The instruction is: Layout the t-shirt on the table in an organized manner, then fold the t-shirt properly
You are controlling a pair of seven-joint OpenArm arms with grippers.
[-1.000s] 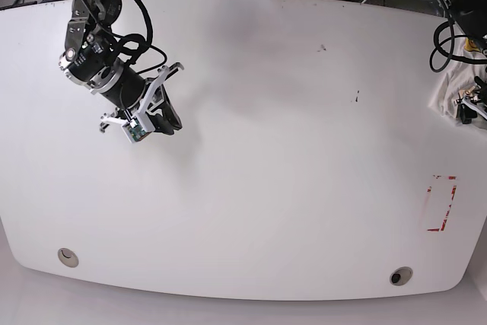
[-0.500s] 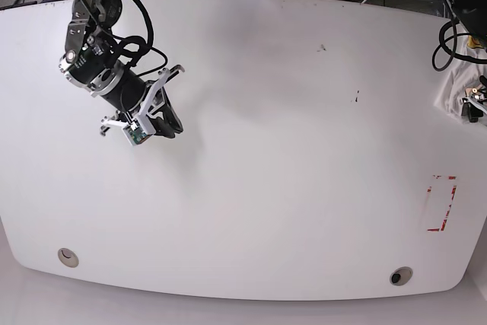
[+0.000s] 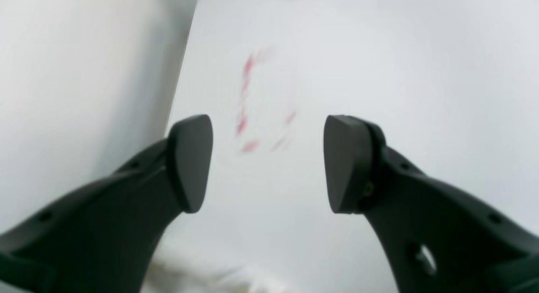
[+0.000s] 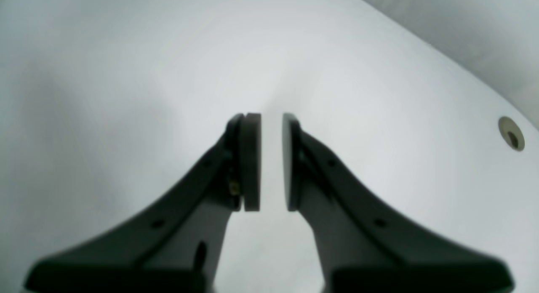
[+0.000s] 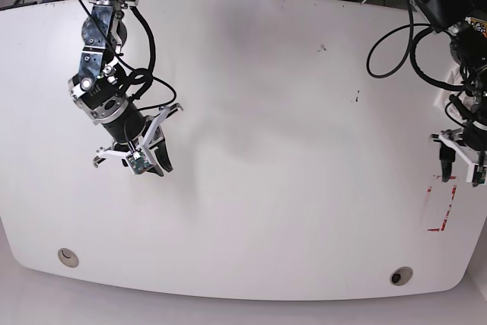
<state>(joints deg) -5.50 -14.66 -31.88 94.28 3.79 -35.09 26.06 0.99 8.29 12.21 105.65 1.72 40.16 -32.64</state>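
Since the earlier frame, the left gripper (image 5: 455, 169), jaws spread wide and empty, has moved in above the red tape marks (image 5: 441, 203) near the white table's (image 5: 266, 150) right edge, the right gripper (image 5: 152, 161) hovers nearly clenched and empty at far left, and the t-shirt cannot be made out.

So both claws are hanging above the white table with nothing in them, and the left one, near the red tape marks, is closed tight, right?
Not quite. The left end effector is open, its fingers wide apart, as the left wrist view shows. The rest holds: both hang above the white table with nothing in them, the left one near the red tape marks. The right end effector is the nearly closed one.
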